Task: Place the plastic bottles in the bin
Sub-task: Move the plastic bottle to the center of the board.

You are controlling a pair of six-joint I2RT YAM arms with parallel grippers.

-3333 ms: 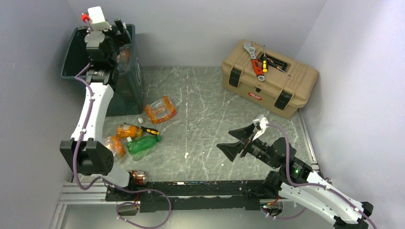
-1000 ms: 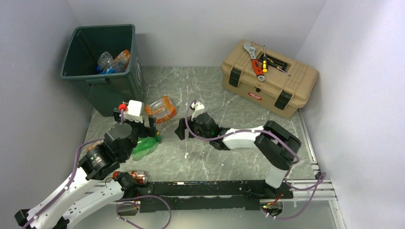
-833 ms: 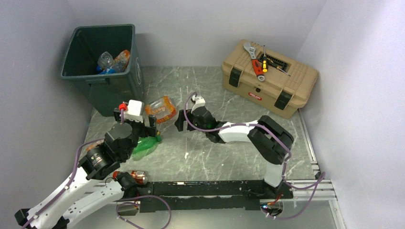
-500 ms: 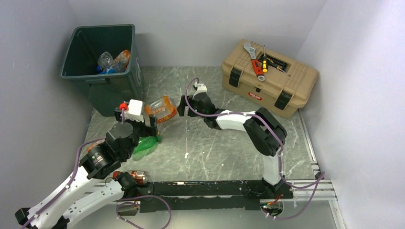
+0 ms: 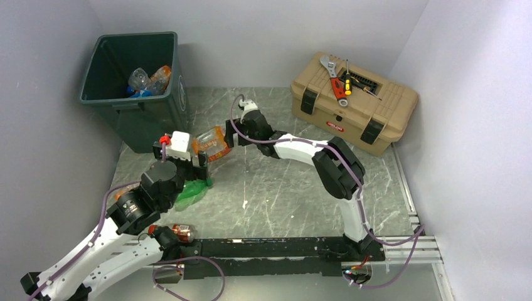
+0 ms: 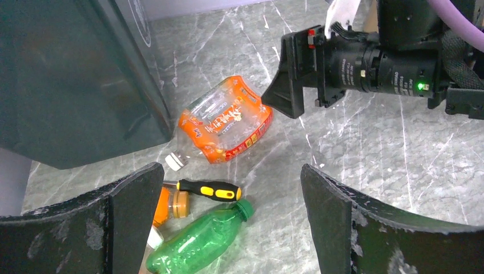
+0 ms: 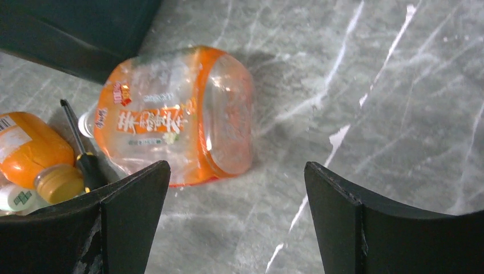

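1. Right end effector (image 7: 237,169): released, empty; one crushed orange-labelled bottle (image 7: 171,120) lies on the table (image 7: 371,114) just ahead.
2. Left end effector (image 6: 231,172): released, empty; one green bottle (image 6: 200,245) and one orange bottle (image 6: 164,201) beneath.
3. Bin (image 5: 157,119): beside them; bottles (image 5: 150,80) inside, number unclear.

Left wrist view: bin (image 6: 68,85) cut off at top & left edges; green bottle (image 6: 200,242) base lost at bottom edge; orange bottle (image 6: 169,205) mostly covered by a finger (image 6: 122,217) of left pincer (image 6: 228,182). Right wrist view: orange bottle cropped at left edge. Top view: binned bottles (image 5: 150,78) partly masked by bin wall, qty not countable; brownish bottle (image 5: 183,232) half hidden by left arm (image 5: 125,216).
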